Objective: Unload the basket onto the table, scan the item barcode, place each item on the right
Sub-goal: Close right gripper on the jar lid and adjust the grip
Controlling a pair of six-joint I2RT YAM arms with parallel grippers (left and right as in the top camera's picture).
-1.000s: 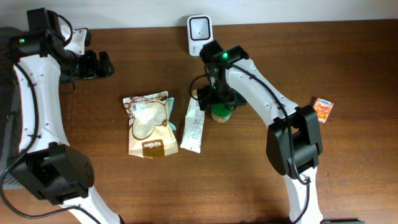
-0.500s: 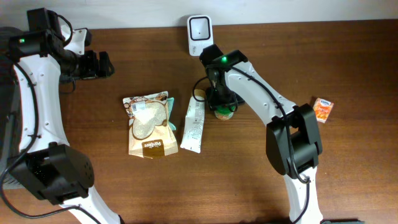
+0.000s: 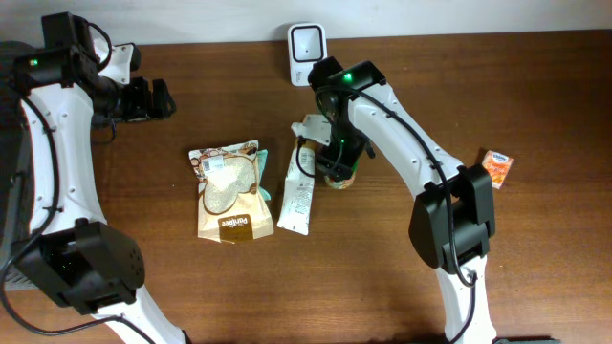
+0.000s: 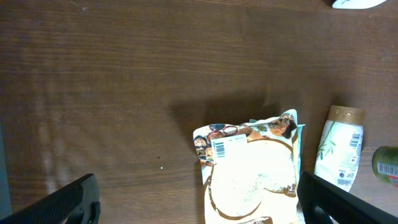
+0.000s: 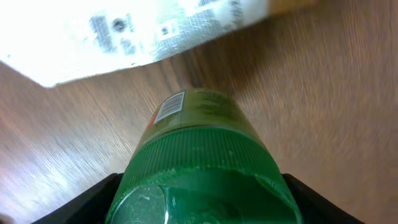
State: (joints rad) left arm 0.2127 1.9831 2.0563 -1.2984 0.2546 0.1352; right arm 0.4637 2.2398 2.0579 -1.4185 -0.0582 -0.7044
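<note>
Right claw [image 5: 202, 200] seemingly clamps green jar [image 5: 198, 121] (both sides touching).

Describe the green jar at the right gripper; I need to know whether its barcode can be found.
The green jar is small and round, plastic by its look, with a ribbed green lid and a green label bearing a white barcode patch on its side. The right gripper's fingers flank the lid and seem to press it on both sides. It is near the white pouch; whether its base rests on the wooden table is unclear.

The pouch [image 3: 228, 194], sachet [image 3: 297, 193] and jar [image 5: 202, 143] sit side by side, scanner [image 3: 306, 44] behind.
</note>
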